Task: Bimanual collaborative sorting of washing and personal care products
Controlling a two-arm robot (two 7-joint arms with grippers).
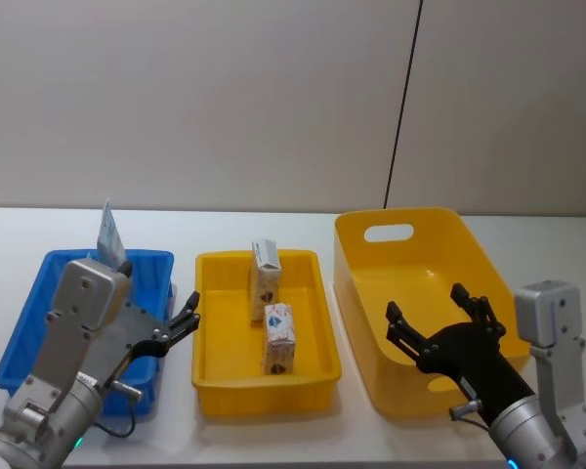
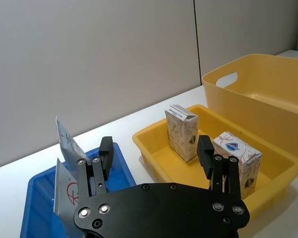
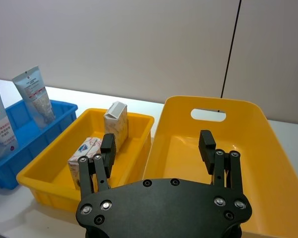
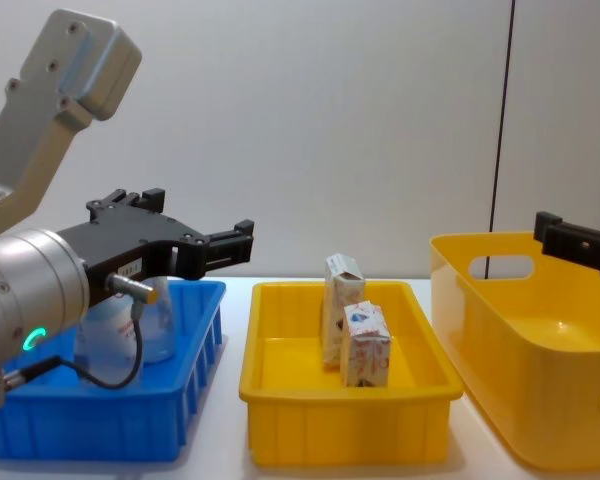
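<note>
The white far carton (image 1: 265,278) and near carton (image 1: 279,339) stand close together in the yellow tray (image 1: 264,403) before me. On my left, a pale-blue tube (image 3: 35,94) and a red-marked white tube (image 3: 0,126) stand in the blue bin (image 3: 59,111).

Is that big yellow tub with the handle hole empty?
Empty: the big yellow tub shows a bare floor in the right wrist view, and the open right gripper over it holds nothing.

Noted left gripper (image 4: 200,218) hovering above blue bin (image 4: 195,340), fingers spread. Logged front carton (image 4: 366,345) and rear carton (image 4: 336,285) upright in middle yellow tray (image 4: 280,420). Spotted right gripper (image 4: 578,245) at right edge, above large yellow bin (image 4: 480,330).
</note>
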